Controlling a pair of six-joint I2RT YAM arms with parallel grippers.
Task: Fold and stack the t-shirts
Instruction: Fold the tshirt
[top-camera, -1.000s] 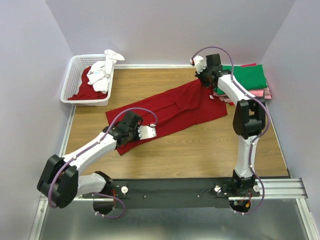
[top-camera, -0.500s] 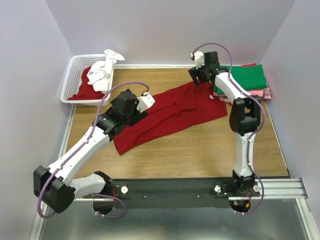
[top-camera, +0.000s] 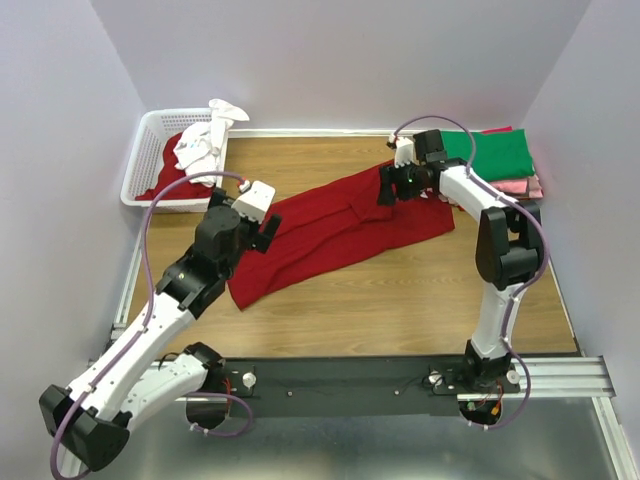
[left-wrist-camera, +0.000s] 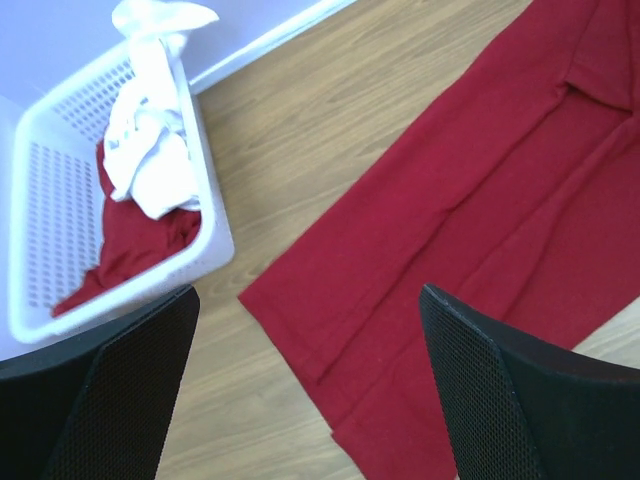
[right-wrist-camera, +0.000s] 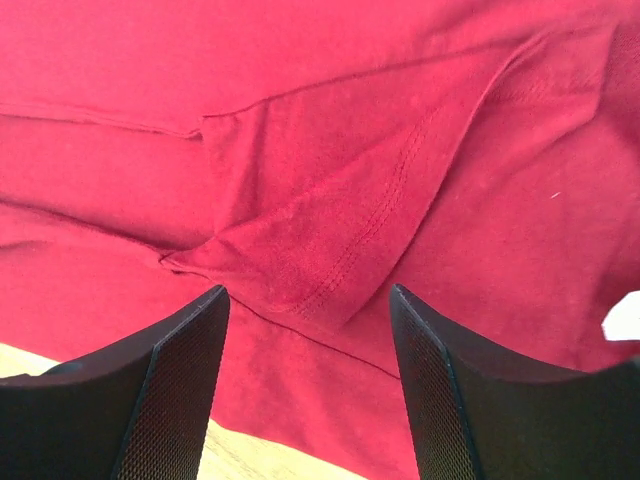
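Note:
A dark red t-shirt (top-camera: 340, 228) lies in a long diagonal strip across the wooden table (top-camera: 400, 300), folded lengthwise. My left gripper (top-camera: 263, 232) hovers open above its lower left end (left-wrist-camera: 420, 260); nothing sits between its fingers (left-wrist-camera: 500, 400). Over the shirt's upper right part my right gripper (top-camera: 388, 187) is open just above a folded-in sleeve (right-wrist-camera: 340, 200), with the small white neck label (right-wrist-camera: 622, 318) at the view's right edge. Folded t-shirts are stacked at the back right: green (top-camera: 495, 150) on top, pink (top-camera: 515, 186) below.
A white lattice basket (top-camera: 140, 165) stands at the back left and holds a crumpled white shirt (top-camera: 205, 145) and a red one (top-camera: 165, 182). In the left wrist view the basket (left-wrist-camera: 215, 235) is close to the shirt's end. Walls enclose the table.
Both grippers went from shut to open and let go of the red shirt. The shirt's lower left end stayed about as wide as before. My left arm lifted back and left; my right gripper moved over the shirt.

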